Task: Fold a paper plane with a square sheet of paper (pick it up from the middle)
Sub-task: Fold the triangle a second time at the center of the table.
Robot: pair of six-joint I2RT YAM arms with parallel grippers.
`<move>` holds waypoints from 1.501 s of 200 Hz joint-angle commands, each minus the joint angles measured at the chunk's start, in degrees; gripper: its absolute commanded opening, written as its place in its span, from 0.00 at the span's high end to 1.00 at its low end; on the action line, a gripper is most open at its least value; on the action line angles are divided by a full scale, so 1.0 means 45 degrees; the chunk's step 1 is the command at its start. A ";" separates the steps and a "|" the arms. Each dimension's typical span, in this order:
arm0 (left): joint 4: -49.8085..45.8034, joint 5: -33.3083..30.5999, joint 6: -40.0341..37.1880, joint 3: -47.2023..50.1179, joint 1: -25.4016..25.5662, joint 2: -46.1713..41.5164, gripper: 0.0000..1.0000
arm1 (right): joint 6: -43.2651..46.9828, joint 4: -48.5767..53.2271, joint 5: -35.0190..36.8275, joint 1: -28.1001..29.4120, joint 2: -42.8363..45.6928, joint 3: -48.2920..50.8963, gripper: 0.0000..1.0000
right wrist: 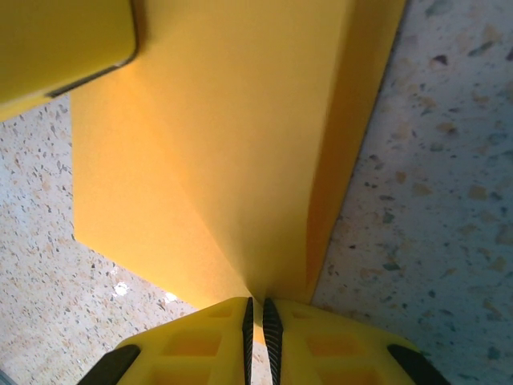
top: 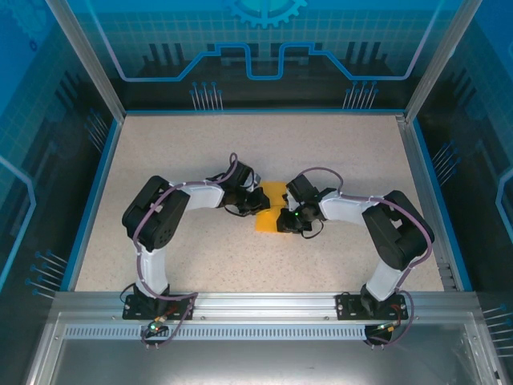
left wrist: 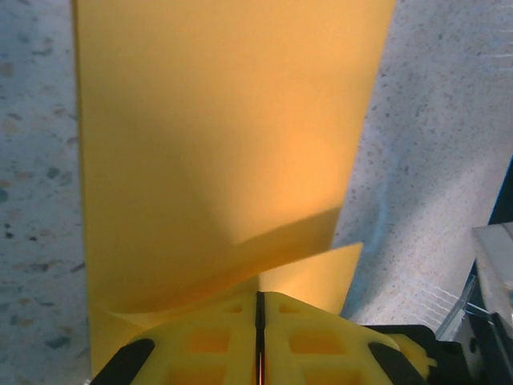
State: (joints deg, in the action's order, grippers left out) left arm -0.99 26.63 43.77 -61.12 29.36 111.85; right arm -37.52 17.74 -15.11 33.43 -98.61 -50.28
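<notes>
The square sheet of paper (top: 273, 195), orange-yellow, lies folded at the middle of the table between both grippers. From the left, my left gripper (top: 260, 201) is shut on the middle of the paper's left side. In the left wrist view its yellow jaws (left wrist: 259, 298) press together on the sheet (left wrist: 216, 136), and a lower layer's corner (left wrist: 321, 277) sticks out to the right. My right gripper (top: 286, 216) comes from the right. Its ribbed jaws (right wrist: 256, 309) are shut on a creased ridge of the paper (right wrist: 232, 136), and a finger of the left gripper (right wrist: 64, 40) shows at the top left.
The speckled beige table (top: 240, 144) is bounded by a blue rim (top: 96, 192) and glass walls on three sides. An aluminium frame (top: 264, 301) carries both arm bases at the near edge.
</notes>
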 commanded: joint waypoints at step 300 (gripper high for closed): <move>-0.0584 -0.0965 0.0269 0.0228 -0.0032 0.0514 0.90 | 0.1104 0.2018 0.0844 0.0330 -0.1993 -0.2654 0.84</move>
State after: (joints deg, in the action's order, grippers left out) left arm -0.58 25.74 44.91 -60.84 29.36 112.73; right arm -34.06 22.55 -12.82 34.57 -106.17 -61.63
